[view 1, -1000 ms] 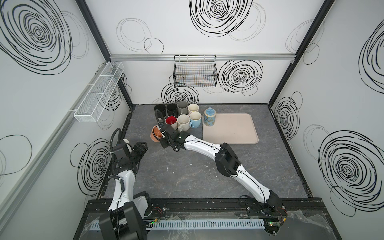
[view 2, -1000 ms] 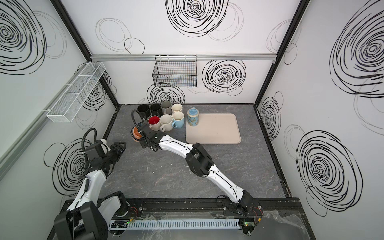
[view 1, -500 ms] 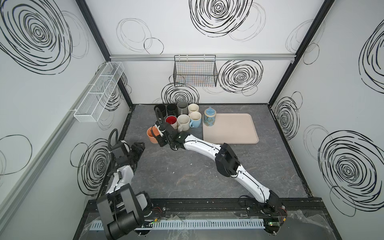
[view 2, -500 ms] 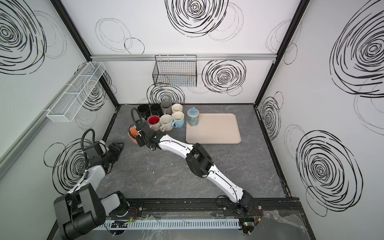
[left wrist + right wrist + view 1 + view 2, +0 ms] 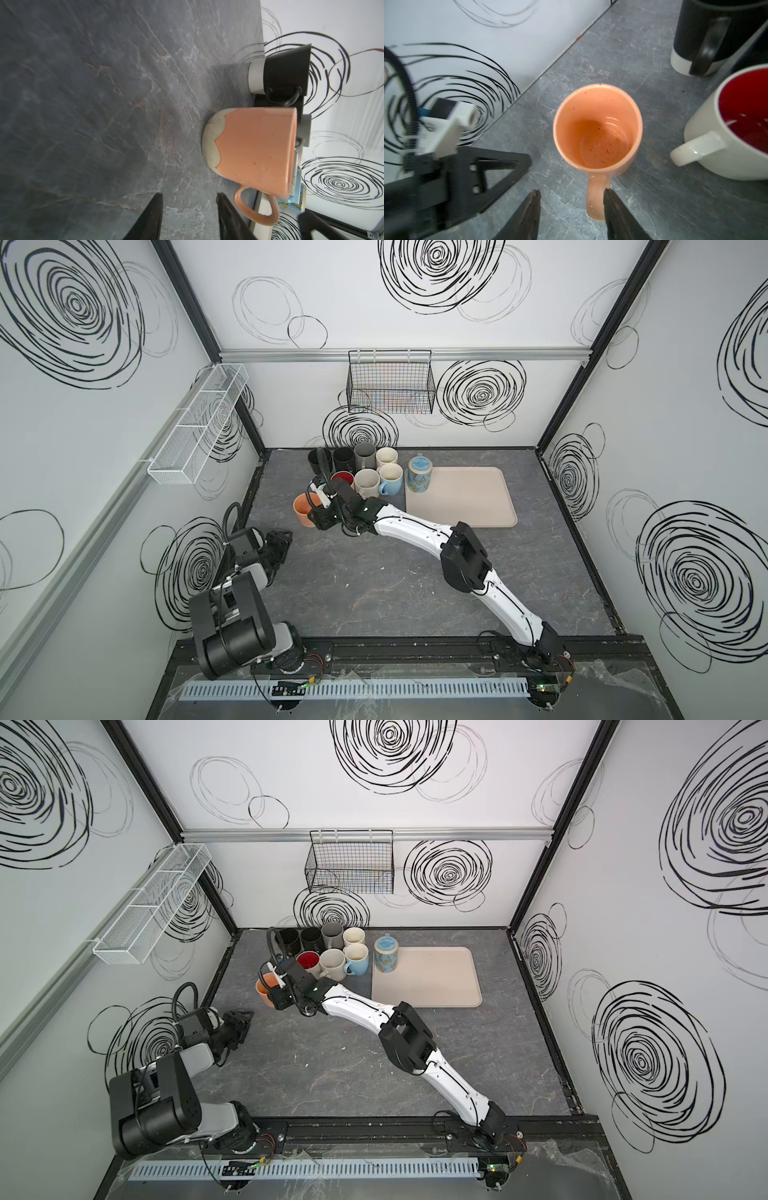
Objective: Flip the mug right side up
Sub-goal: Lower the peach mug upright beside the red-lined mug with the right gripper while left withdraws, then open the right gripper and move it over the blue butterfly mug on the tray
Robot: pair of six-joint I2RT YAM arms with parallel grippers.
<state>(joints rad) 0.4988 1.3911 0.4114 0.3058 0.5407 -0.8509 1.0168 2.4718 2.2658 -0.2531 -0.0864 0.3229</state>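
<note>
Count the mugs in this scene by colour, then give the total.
Black mugs: 2
Grey mug: 1
Cream mugs: 2
White mug with red inside: 1
Light blue mug: 1
Blue butterfly mug: 1
Orange mug: 1
Total: 9

The near half of the table is open. Far back, the orange mug, more mugs and a tray block the way.
</note>
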